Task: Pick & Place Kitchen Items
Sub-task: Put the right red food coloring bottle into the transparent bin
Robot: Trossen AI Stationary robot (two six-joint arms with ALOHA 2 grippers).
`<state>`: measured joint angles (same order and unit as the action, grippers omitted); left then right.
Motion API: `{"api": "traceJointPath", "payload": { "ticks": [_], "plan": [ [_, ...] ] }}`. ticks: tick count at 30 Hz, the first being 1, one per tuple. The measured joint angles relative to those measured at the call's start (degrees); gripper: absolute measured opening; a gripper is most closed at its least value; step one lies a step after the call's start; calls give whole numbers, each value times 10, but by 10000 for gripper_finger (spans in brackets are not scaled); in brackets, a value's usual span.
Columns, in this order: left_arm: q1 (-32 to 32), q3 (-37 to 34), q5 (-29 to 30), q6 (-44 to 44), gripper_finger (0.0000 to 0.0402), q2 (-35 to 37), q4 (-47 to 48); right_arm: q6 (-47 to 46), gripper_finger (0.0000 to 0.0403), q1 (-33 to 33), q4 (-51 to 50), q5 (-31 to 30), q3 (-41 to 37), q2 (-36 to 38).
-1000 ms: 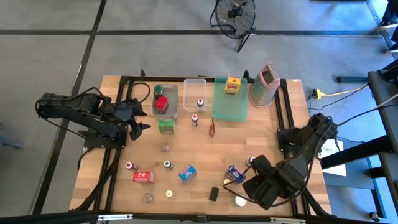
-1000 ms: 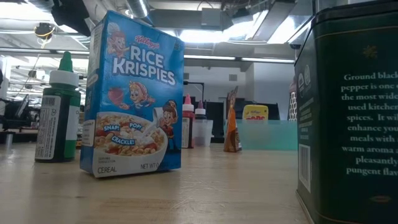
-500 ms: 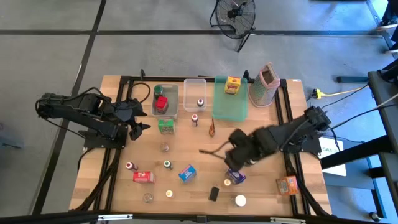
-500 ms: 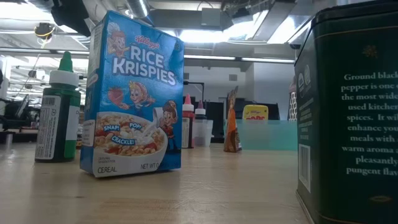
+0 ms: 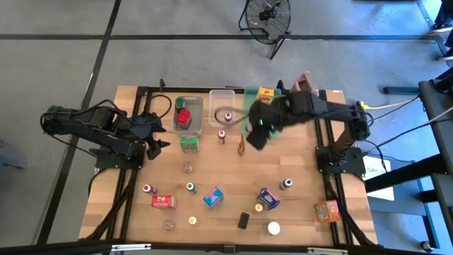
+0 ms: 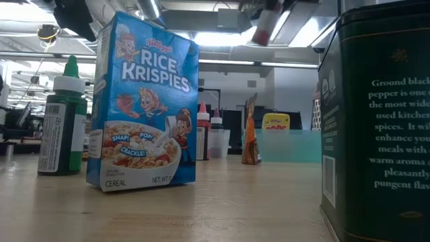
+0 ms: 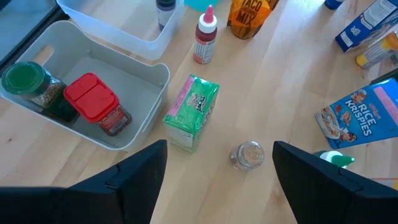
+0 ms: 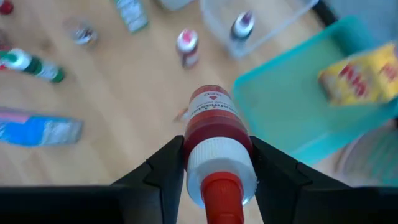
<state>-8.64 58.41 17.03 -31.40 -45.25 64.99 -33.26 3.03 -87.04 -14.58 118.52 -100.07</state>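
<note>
The dark tin (image 6: pixel 383 121) runs off the right edge of the low view, so only part of its words show. The right gripper (image 5: pixel 258 131) is a blur from above, and the red bottle (image 8: pixel 214 149) it holds cannot be seen there. The bottle's tip is cut off in the wrist view.

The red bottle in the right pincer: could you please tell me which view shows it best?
The right wrist view: the red bottle fills the centre, clamped between the fingers. The high view hides it under the arm; the low view shows a blur overhead; the left wrist view misses it.
</note>
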Motion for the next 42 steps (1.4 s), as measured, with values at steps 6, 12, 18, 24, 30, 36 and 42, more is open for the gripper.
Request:
{"api": "traceJointPath", "payload": {
  "ticks": [6,12,18,24,30,36,42],
  "plan": [
    [0,0,41,12,286,0,0,139,156,-95,62,42,0,-4],
    [0,0,62,12,286,0,0,238,156,-177,103,63,1,-13],
    [0,0,98,12,287,0,0,306,156,-242,141,111,1,-46],
    [0,0,104,7,286,0,0,351,156,-283,140,118,0,-99],
    [0,0,105,7,287,0,0,386,156,-294,140,123,0,-149],
    [0,-5,127,12,287,1,-7,409,156,-297,146,122,0,-172],
    [0,-55,128,20,286,3,-15,427,156,-296,191,123,0,-173]
  ]
}}
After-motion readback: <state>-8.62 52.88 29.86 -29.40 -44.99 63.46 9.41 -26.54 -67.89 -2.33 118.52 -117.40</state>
